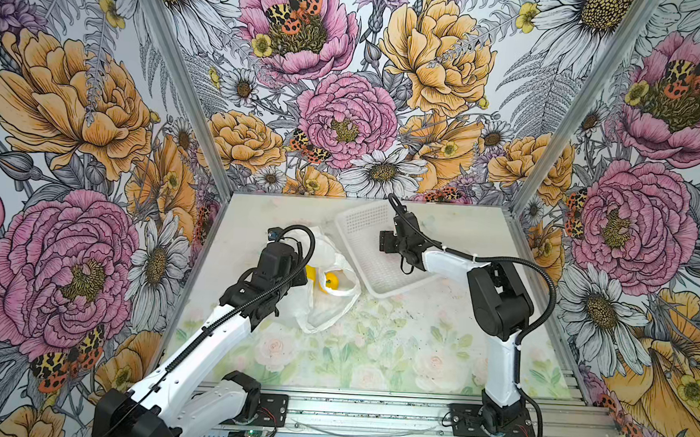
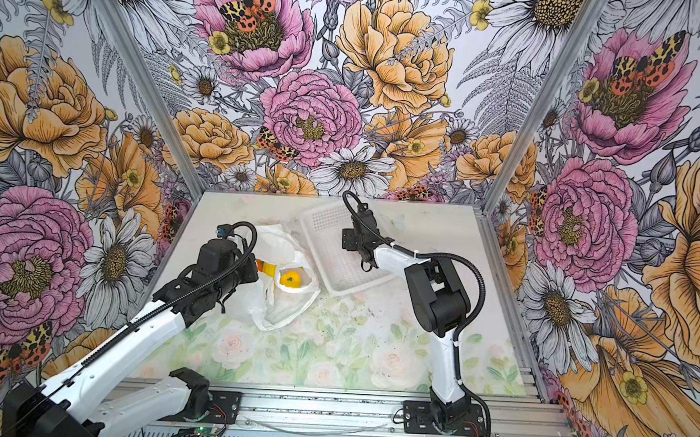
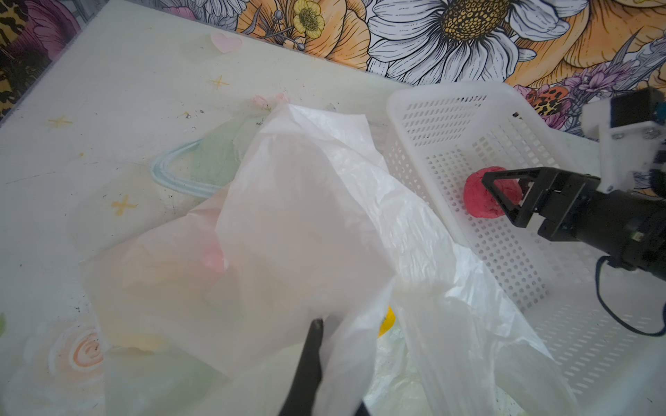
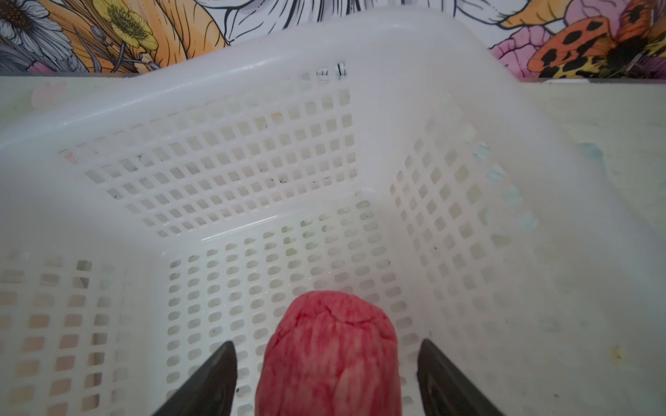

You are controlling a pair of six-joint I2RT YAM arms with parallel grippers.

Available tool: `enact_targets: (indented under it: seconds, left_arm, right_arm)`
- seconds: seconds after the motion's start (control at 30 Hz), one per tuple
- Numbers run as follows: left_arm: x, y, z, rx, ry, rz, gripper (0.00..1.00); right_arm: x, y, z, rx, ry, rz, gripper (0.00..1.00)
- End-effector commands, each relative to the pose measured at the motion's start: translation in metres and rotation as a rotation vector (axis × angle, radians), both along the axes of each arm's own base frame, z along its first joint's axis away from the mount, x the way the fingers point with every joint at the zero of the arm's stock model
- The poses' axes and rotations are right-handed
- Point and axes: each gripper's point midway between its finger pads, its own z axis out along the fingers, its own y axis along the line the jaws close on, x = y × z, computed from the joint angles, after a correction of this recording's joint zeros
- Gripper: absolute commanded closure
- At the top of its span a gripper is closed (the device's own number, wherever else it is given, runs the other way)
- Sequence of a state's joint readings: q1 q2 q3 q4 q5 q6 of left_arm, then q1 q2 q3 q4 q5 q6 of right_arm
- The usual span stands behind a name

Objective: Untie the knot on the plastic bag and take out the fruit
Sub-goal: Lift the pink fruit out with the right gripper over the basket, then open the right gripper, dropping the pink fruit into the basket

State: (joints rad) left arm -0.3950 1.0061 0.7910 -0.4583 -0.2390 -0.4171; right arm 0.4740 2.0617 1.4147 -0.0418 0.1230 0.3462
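The translucent white plastic bag (image 1: 326,309) (image 2: 280,309) lies crumpled left of centre, its mouth agape. A yellow fruit (image 1: 331,283) (image 2: 290,279) shows inside, and another yellow one (image 1: 309,273) sits beside my left wrist. My left gripper (image 3: 324,329) is shut on a fold of the bag's film (image 3: 306,216), lifting it. My right gripper (image 1: 384,243) (image 4: 326,347) hangs open inside the white basket. A pink-red bumpy fruit (image 4: 329,356) (image 3: 477,198) rests between its fingers, with a gap on each side. The knot is out of view.
The white lattice basket (image 1: 360,224) (image 2: 325,220) (image 4: 216,173) stands at the back centre, just beside the bag's edge. Floral walls close in the table on three sides. A metal rail (image 1: 369,412) with both arm bases runs along the front.
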Motion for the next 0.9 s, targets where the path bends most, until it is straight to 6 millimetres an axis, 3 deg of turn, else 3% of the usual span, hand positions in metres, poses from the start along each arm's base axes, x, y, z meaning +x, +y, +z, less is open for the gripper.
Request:
enact_targets:
  seconds: [0.0,0.17,0.3,0.4,0.57,0.7,0.8,0.87]
  left_arm:
    - [0.004,-0.002,0.009,-0.022,-0.024,-0.001,1.0]
    - [0.004,-0.002,0.009,-0.023,-0.023,-0.004,1.0]
    - [0.004,-0.001,0.009,-0.021,-0.025,0.001,1.0]
    - [0.005,-0.001,0.009,-0.02,-0.025,0.001,1.0]
    - [0.004,-0.003,0.008,-0.022,-0.021,-0.004,1.0]
    - [0.004,-0.002,0.011,-0.025,-0.027,-0.005,1.0]
    - [0.003,-0.002,0.011,-0.025,-0.029,-0.004,1.0]
    - [0.003,-0.002,0.011,-0.026,-0.03,-0.004,1.0]
  right_arm:
    - [-0.009,-0.004,0.053,0.03,-0.094,0.024,0.16]
    - [-0.048,-0.013,0.109,0.057,-0.208,0.059,0.16]
    - [-0.11,-0.005,0.155,0.095,-0.366,0.157,0.27]
    - [-0.164,0.018,0.177,0.13,-0.476,0.289,0.35]
    - [-0.239,0.069,0.18,0.175,-0.549,0.574,0.41]
    - [-0.288,0.112,0.162,0.133,-0.575,0.81,0.43]
    - [-0.319,0.143,0.144,0.09,-0.585,0.953,0.44]
    - [-0.326,0.161,0.134,0.07,-0.567,0.999,0.45]
